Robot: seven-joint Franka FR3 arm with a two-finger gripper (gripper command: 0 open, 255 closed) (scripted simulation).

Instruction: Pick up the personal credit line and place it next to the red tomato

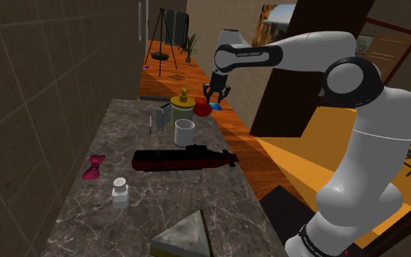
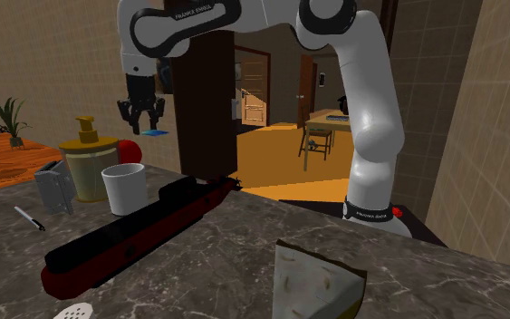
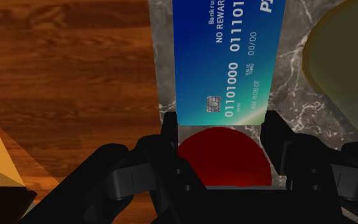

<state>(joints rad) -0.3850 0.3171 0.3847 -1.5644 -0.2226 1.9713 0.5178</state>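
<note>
The credit line is a blue bank card (image 3: 228, 57) with a chip and printed numbers. It is held up off the marble counter (image 3: 292, 95) at the far end, right beside the red tomato (image 3: 222, 156). My black gripper (image 3: 222, 121) holds the card between its fingertips, near the tomato. In the shoulder view the gripper (image 1: 216, 96) hangs with the card (image 1: 217, 106) near the tomato (image 1: 201, 109). From the second exterior view, the card (image 2: 156, 132) shows just below the gripper (image 2: 144, 122), with the tomato (image 2: 130, 149) partly behind a jar.
An olive soap dispenser (image 1: 182, 108), a white mug (image 1: 185, 132) and a grey holder (image 1: 164, 114) stand close to the tomato. A long black-and-red model (image 1: 185, 158) lies across the counter. Nearer are a pink bow (image 1: 93, 167), a shaker (image 1: 120, 190) and a grey wedge (image 1: 185, 237).
</note>
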